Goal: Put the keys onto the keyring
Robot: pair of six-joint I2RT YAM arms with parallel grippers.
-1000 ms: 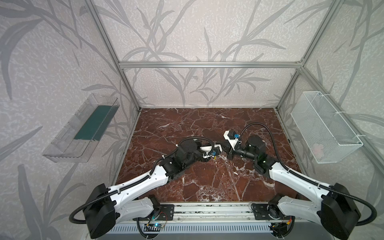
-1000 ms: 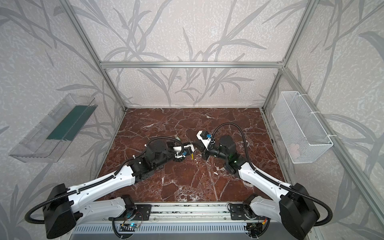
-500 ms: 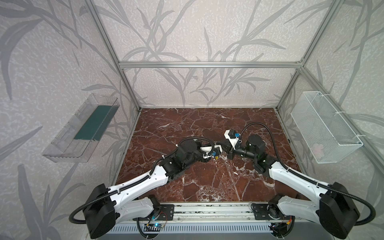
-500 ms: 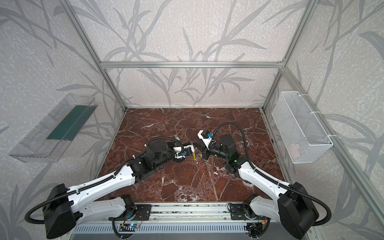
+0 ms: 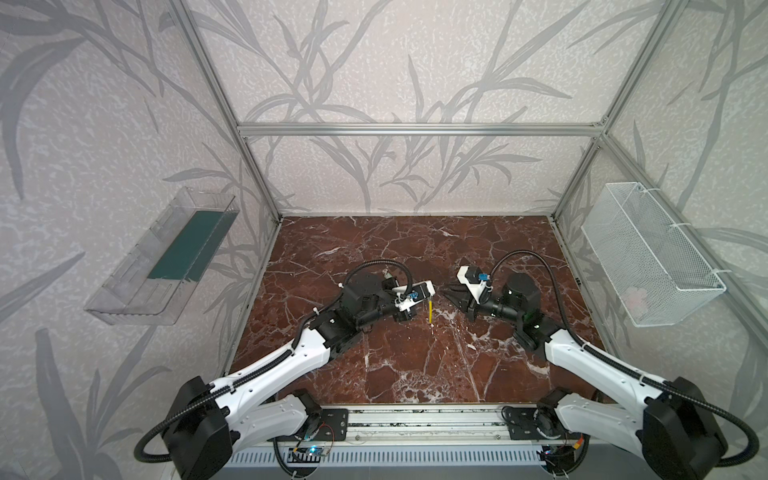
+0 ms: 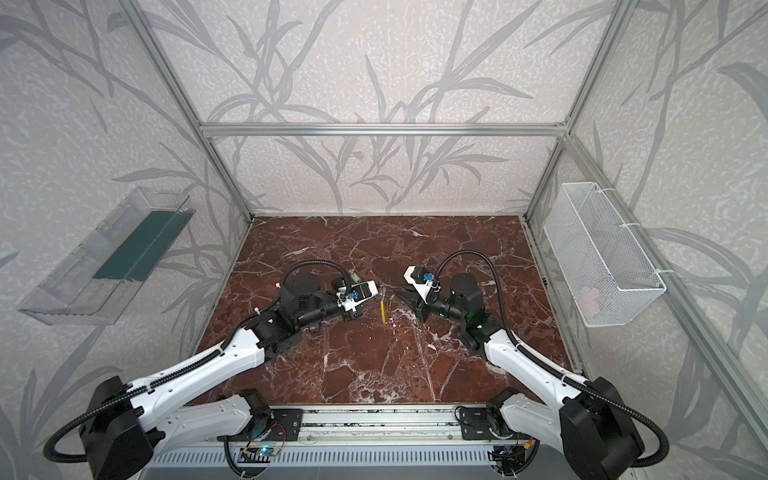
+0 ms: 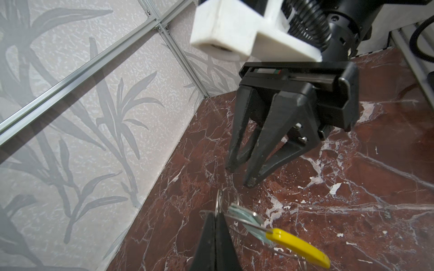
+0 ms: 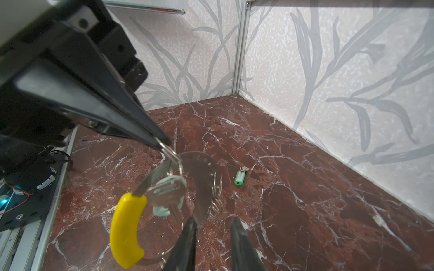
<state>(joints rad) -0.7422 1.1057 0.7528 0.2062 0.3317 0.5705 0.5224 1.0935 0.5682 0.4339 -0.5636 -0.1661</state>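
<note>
My left gripper (image 7: 217, 214) is shut on the thin wire of the keyring (image 7: 234, 220) and holds it above the marble floor. Its yellow sleeve (image 8: 126, 231) hangs down, and shows in both top views (image 5: 429, 312) (image 6: 382, 312). A key with a pale green head (image 8: 169, 188) hangs on the ring beside the sleeve. My right gripper (image 8: 213, 221) is open just beyond the ring; one fingertip (image 8: 191, 225) is close to the ring's flat grey arc (image 8: 199, 183). A second key on a bright green tag (image 8: 240, 177) lies on the floor further off.
A clear plastic shelf (image 5: 166, 257) hangs on the left wall and a white wire basket (image 5: 648, 257) on the right wall. The aluminium rail (image 5: 415, 419) runs along the front edge of the marble floor (image 5: 415, 365).
My right gripper is open and has moved a little to the right, still close to the ring. The left gripper has stayed shut on the keyring in about the same place.
</note>
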